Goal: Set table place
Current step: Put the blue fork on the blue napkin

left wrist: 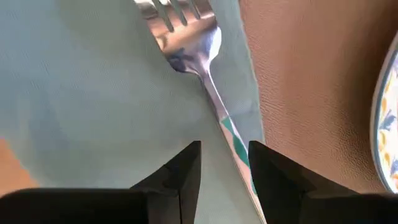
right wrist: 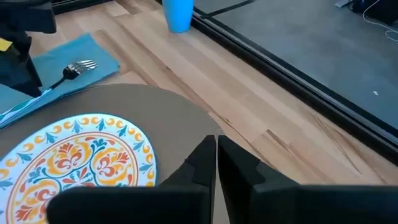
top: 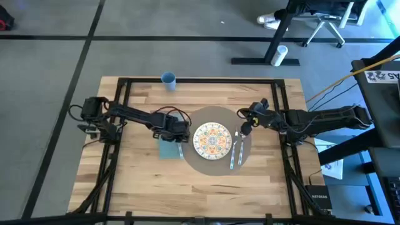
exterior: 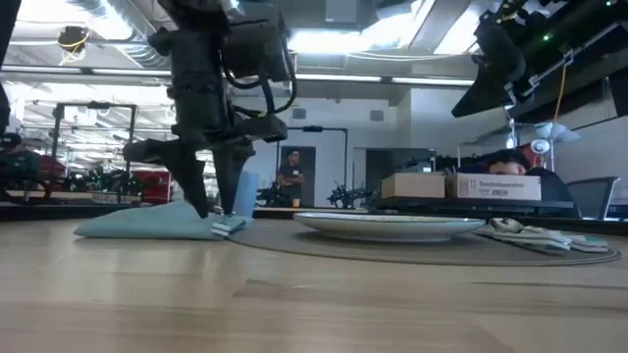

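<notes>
Left gripper (left wrist: 224, 163) reaching down, jaws spread astride fork (left wrist: 186, 50) handle on napkin (top: 169, 149) beside place (top: 203, 162) mid-table (top: 144, 181); right gripper (right wrist: 216, 155) pressed together over place's far edge; black box reads NETGEAR.

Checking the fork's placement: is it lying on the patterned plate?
No, the fork lies on the teal napkin beside the plate, as the right wrist view shows.

A robotics lab or open office: the butcher-block desk (top: 144, 181) stands on a smooth grey floor, with an office chair (top: 329, 28) nearby, cables along one side, ceiling strip lights, stacked boxes (exterior: 459, 185), and a person (exterior: 289, 175) standing far back.
</notes>
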